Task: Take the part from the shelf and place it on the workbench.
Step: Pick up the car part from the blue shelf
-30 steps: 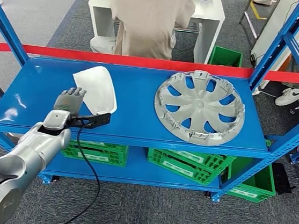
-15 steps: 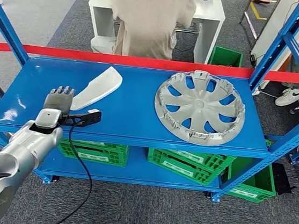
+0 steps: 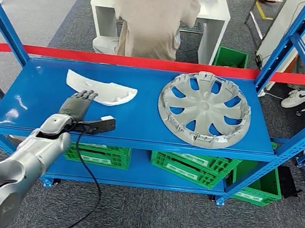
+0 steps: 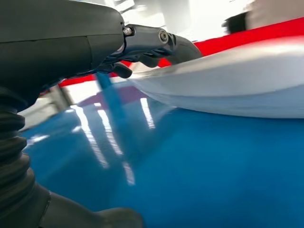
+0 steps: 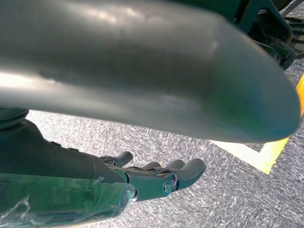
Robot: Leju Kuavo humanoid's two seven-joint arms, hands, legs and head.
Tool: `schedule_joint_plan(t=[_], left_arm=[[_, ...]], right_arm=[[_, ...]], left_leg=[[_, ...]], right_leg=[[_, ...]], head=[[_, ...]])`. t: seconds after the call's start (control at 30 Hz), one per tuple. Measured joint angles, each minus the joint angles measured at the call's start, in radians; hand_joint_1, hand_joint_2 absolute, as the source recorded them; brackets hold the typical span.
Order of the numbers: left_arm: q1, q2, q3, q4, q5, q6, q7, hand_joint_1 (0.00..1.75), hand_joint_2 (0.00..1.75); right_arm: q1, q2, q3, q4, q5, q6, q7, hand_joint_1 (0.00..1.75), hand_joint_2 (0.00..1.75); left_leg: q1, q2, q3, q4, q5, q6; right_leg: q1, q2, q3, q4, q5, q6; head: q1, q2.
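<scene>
A grey carpeted floor (image 3: pixel 139 217) is seen under a blue metal shelf (image 3: pixel 142 121), along whose far edge a red strip (image 3: pixel 127 61) is stretched. Behind the shelf a white table (image 3: pixel 211 16) is set, and a person in a beige top (image 3: pixel 154 15) is seated there with the back turned to the shelf. Green crates (image 3: pixel 190 168) are stored on the lower level, and another person's white shoe (image 3: pixel 296 97) is seen past the right post.

On the right half of the top level a silver wheel cover (image 3: pixel 204 109) is laid flat, well apart from everything else. On the left half the part, a curved white panel (image 3: pixel 103 90), is laid near the far edge.

The silver left arm (image 3: pixel 34 150) is brought in from below, and the left hand (image 3: pixel 77 104) is held at the near edge of the panel. In the left wrist view the dark fingers (image 4: pixel 172 42) are stretched over the top of the white panel (image 4: pixel 251 80), while the thumb (image 4: pixel 107 218) is kept low above the blue surface; nothing is clamped, and whether the fingertips touch the panel cannot be told.

In the right wrist view the right hand (image 5: pixel 154 178) is hung above the carpet (image 5: pixel 215 190), its fingers loosely extended and nothing held.
</scene>
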Motion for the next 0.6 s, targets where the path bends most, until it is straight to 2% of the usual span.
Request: schedule_joint_plan(t=[0.2, 0.6], left_arm=[[0.0, -0.038, -0.002, 0.0, -0.009, -0.001, -0.054, 0.0, 1.75], [-0.004, -0.052, -0.012, 0.0, -0.02, -0.037, -0.039, 0.0, 1.75]], right_arm=[[0.0, 0.0, 0.0, 0.0, 0.003, 0.001, 0.0, 0.0, 0.0], [0.0, 0.0, 0.0, 0.0, -0.004, 0.001, -0.003, 0.0, 0.0]], left_leg=[[0.0, 0.0, 0.0, 0.0, 0.0, 0.0], [0.0, 0.0, 0.0, 0.0, 0.0, 0.0]], right_leg=[[-0.001, 0.0, -0.001, 0.0, 0.0, 0.0], [0.0, 0.0, -0.001, 0.0, 0.0, 0.0]], head=[[0.0, 0.0], [0.0, 0.0]])
